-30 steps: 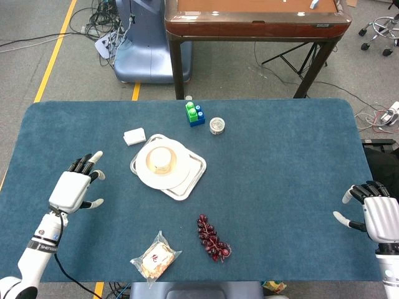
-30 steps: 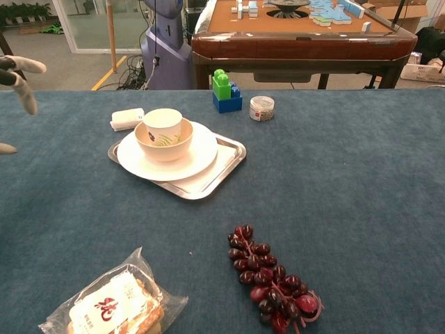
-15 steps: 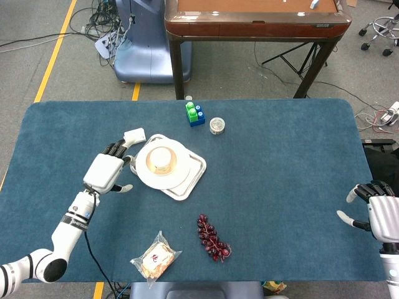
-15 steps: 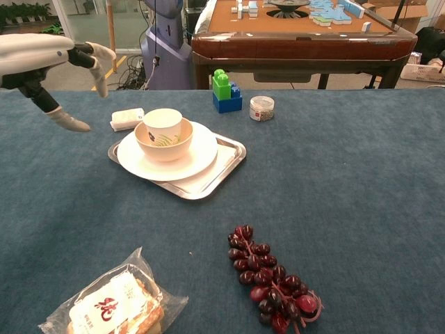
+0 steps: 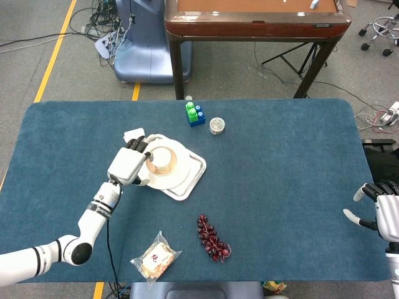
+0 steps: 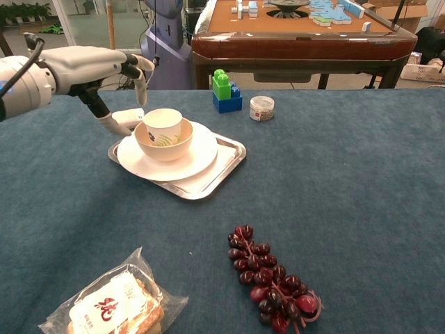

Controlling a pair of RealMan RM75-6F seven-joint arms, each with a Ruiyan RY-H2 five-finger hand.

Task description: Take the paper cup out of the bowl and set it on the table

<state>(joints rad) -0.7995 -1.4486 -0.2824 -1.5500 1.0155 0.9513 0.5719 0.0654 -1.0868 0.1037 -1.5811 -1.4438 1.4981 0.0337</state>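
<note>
A white paper cup (image 6: 163, 122) (image 5: 162, 158) stands upright inside a tan bowl (image 6: 165, 144) (image 5: 172, 163). The bowl sits on a white plate (image 6: 188, 163) on a metal tray (image 6: 221, 162) (image 5: 192, 177). My left hand (image 5: 128, 166) (image 6: 97, 68) hovers just left of the bowl with fingers spread, holding nothing and apart from the cup. My right hand (image 5: 381, 210) hovers open at the table's far right edge, seen only in the head view.
A small white box (image 6: 127, 118) lies behind the left hand. Green and blue blocks (image 6: 224, 91) and a small jar (image 6: 262, 108) stand behind the tray. Red grapes (image 6: 272, 277) and a bagged snack (image 6: 116, 301) lie near the front edge.
My left hand has swept right across the table from the left side up to the bowl's left rim. The right hand has drawn slightly back toward the table's edge.
</note>
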